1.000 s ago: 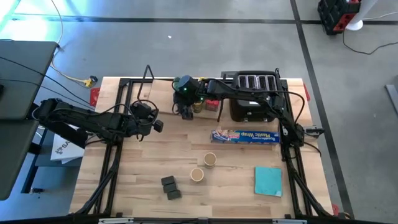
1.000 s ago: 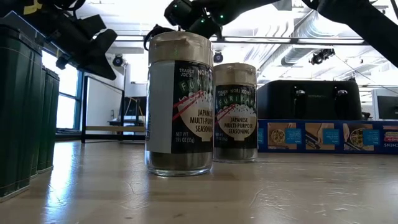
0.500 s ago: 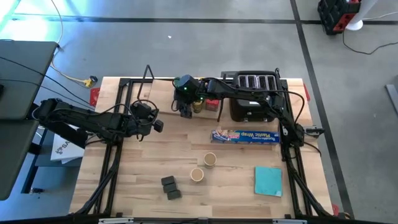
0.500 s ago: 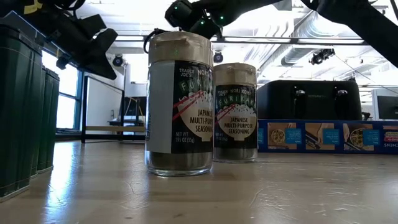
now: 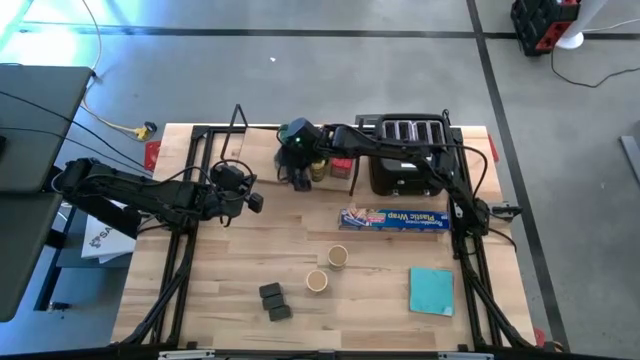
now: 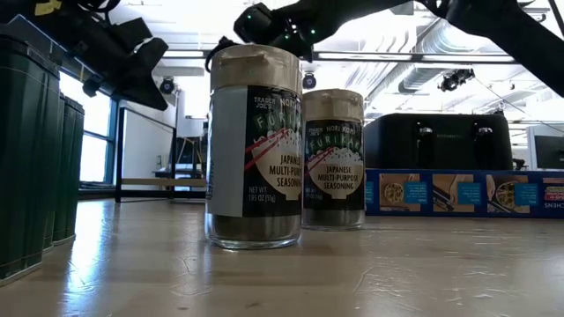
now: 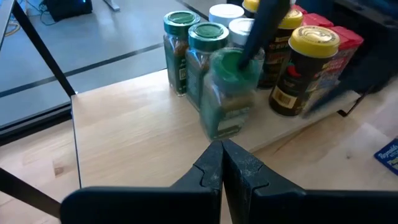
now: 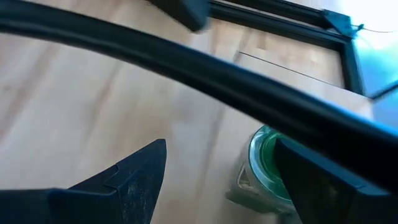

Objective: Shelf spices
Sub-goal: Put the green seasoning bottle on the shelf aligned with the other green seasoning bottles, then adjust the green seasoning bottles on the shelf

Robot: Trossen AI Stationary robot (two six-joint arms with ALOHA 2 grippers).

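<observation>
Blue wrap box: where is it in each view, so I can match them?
High view: blue wrap box right of centre, beside the black toaster.
Low view: at right, before the toaster.
Left wrist view: a blue corner at the right edge.
Right wrist view: not in it.
Landmark: the toaster.

green-lidded clear glass jars point(image 7: 189, 53) | yellow-lidded dark jar point(image 7: 303, 68) | red tins point(image 7: 339, 43) | pale wooden shelf board point(image 7: 130, 134) | blue wrap box point(image 5: 392, 218) | teal square pad point(image 5: 431, 291) | black toaster point(image 5: 405, 155)

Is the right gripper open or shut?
Open: the right gripper shows its two dark fingers spread wide apart, a green-lidded glass jar beyond them.
</observation>
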